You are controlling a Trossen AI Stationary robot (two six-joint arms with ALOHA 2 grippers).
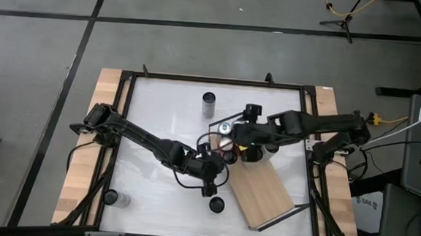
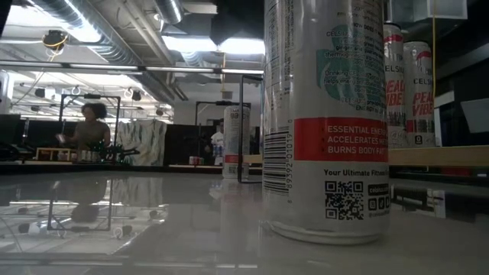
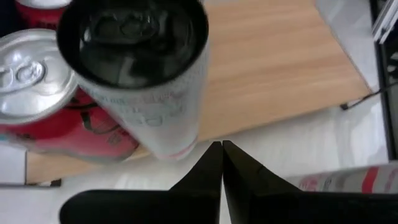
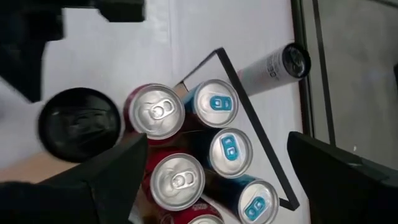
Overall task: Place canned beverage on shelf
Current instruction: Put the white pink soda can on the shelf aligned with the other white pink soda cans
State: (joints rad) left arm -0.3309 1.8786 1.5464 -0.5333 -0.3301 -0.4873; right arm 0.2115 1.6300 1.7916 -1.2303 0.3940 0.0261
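The shelf (image 1: 265, 189) is a light-wood board with black wire rails, lying slantwise at the table's right of middle. Several cans with silver and blue tops (image 4: 186, 143) stand at its far end. A white can with a black top (image 3: 140, 74) stands by its base at the board's edge beside the red cans (image 3: 43, 99). My left gripper (image 3: 222, 163) is shut just short of this can and touches nothing. My right gripper (image 4: 217, 140) hangs open above the group of cans, its fingers wide apart on either side and clear of them.
One can (image 1: 208, 103) stands on the table toward the far edge, and another with a black top (image 1: 215, 204) stands near the front, by my left gripper. One more (image 1: 116, 197) stands at the front left. A black frame (image 1: 122, 127) borders the table. A person (image 2: 92, 130) is far behind.
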